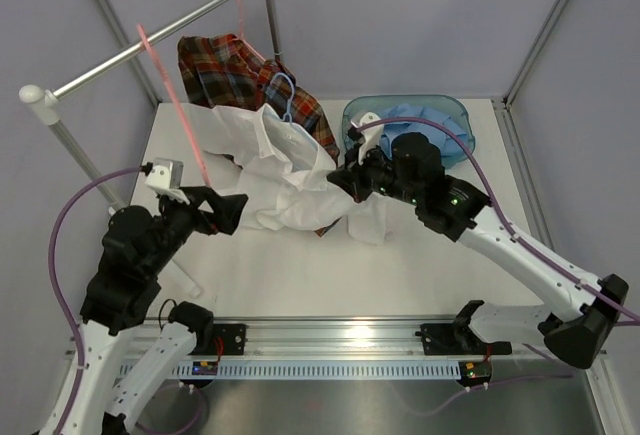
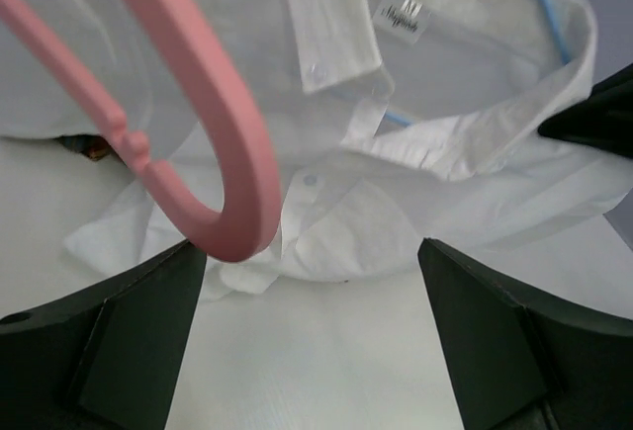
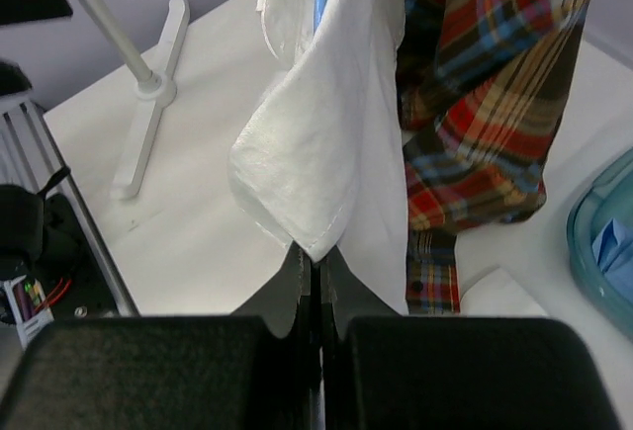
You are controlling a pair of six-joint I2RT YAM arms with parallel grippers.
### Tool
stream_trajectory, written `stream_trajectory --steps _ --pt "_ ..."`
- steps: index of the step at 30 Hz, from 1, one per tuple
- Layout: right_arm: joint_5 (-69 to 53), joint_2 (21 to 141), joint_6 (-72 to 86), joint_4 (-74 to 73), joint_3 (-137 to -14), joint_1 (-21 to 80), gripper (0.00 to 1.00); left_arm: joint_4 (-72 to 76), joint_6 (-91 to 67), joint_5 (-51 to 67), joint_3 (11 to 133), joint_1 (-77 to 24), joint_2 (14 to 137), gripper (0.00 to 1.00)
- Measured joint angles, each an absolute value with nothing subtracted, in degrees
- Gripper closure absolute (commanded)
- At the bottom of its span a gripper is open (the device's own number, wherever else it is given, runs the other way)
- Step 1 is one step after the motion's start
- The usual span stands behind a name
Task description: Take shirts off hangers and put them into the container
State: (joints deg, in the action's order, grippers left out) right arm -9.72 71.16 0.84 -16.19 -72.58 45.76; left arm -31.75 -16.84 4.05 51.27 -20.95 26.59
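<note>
From above, we are seeing the blue shirt point(image 1: 425, 120) lying in the tub point(image 1: 360, 110) at far right. The plaid shirt point(image 1: 225, 70) is hanging from the rail point(image 1: 140, 50). The white shirt point(image 1: 285, 170) is hanging from the right pincer above the table point(image 1: 400, 275) between the arms, with a blue hanger point(image 1: 285, 95) poking out at its collar. The left pincer point(image 1: 228, 213) is standing wide open at its left edge.

Through the left wrist, a pink hanger point(image 2: 198, 104) is dangling between the open jaws, unclamped, just above the white shirt.

Through the right wrist, the right pincer point(image 3: 315, 272) is pinching shut on a fold of the white shirt.

We are judging the step as freeing the white shirt. Next, the left pincer likely needs to steady the blue hanger while the right draws the cloth off toward the tub.
</note>
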Motion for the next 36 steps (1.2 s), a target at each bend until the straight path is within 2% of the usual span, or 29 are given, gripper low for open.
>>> stream_trajectory --steps 10,17,23,30,36 --pt "-9.72 58.0 2.04 -22.63 -60.42 45.76 1.0 -31.4 -20.95 12.6 67.94 -25.43 41.41 0.03" --pt "-9.72 53.84 3.09 -23.79 -56.25 45.76 1.0 -30.44 -21.08 6.52 76.95 -41.3 49.45 0.02" --pt "-9.72 51.77 3.84 -23.92 -54.98 45.76 1.0 -29.93 -20.4 -1.5 79.42 -49.54 56.86 0.02" --pt "-10.28 49.58 4.93 -23.92 -54.57 45.76 1.0 -27.44 -16.56 -11.51 79.99 -57.47 64.14 0.09" --pt "-10.66 48.23 5.63 -24.12 -53.95 45.76 1.0 -22.7 -13.26 -18.06 80.27 -59.64 68.55 0.24"
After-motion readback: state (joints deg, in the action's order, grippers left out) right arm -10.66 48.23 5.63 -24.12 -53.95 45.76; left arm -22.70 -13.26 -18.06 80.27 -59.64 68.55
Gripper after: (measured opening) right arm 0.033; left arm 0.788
